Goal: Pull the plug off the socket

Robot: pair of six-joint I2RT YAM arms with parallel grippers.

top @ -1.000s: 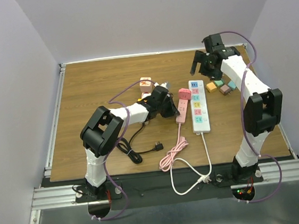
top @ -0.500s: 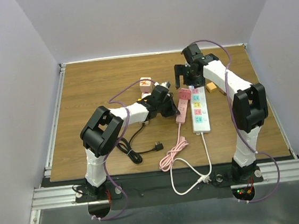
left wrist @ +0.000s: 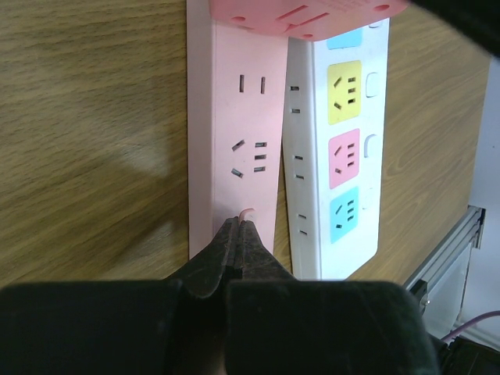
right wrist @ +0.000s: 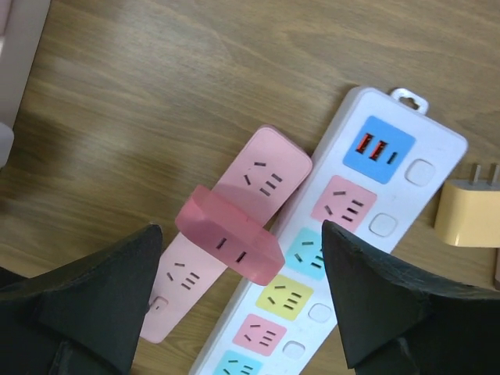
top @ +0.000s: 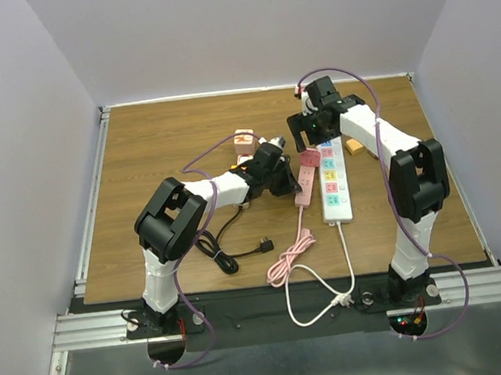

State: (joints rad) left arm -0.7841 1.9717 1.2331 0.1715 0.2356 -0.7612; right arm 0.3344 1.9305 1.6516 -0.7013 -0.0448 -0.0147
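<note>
So, nothing is pulled yet: the pink plug (right wrist: 228, 244) sits seated in the pink power strip (right wrist: 266, 176), toward its far end. Your left gripper (left wrist: 238, 226), fingers pressed together on nothing, appears to bear tip-down on the strip's near end to pin it, and your right gripper (right wrist: 238, 234) hangs over the plug with jaws spread wide either side of it, gripping nothing. What remains, as I judge it, is closing on the plug and lifting it off; mind the white power strip (right wrist: 367, 211) lying flush along the pink strip's right side, which crowds one finger's path, while the yellow charger (right wrist: 466, 211) beyond it sits well apart.
</note>
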